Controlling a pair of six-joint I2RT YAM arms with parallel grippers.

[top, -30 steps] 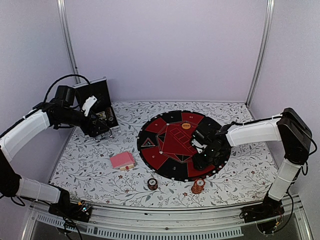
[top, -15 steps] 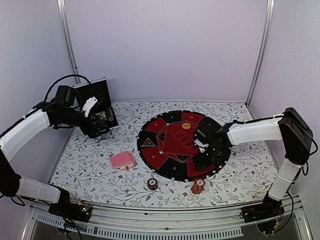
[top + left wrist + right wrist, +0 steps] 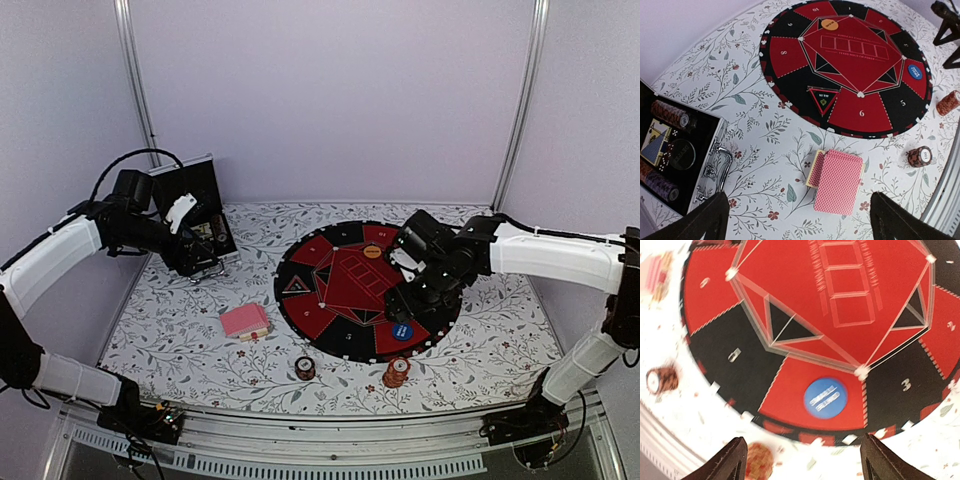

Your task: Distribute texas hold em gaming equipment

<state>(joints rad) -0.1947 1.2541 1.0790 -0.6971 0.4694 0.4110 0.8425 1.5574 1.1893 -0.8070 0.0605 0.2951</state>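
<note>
The blue button disc (image 3: pixel 402 330) (image 3: pixel 824 398) (image 3: pixel 914 72) lies free on a red segment at the near right of the round red-and-black mat (image 3: pixel 340 262). My right gripper (image 3: pixel 405 303) (image 3: pixel 802 460) hangs open just above it, holding nothing. The orange button disc (image 3: pixel 372 251) (image 3: pixel 831 24) sits at the mat's far side. A pink-backed card deck (image 3: pixel 244 321) (image 3: pixel 837 182) lies left of the mat. A brown chip stack (image 3: pixel 305 368) (image 3: pixel 919 156) and a red-and-white chip stack (image 3: pixel 397 373) (image 3: pixel 758 460) stand near the front. My left gripper (image 3: pixel 195 250) (image 3: pixel 800 220) is open and empty over the case.
The open black silver-edged case (image 3: pixel 195 215) (image 3: pixel 670 150) stands at the back left, with chip rolls and cards inside. A metal rail (image 3: pixel 330 430) runs along the front edge. The enclosure walls close in the back and both sides.
The right gripper has opened and lifted back off the mat, leaving the blue disc lying in view on the red segment. The left arm has stayed where it was.
</note>
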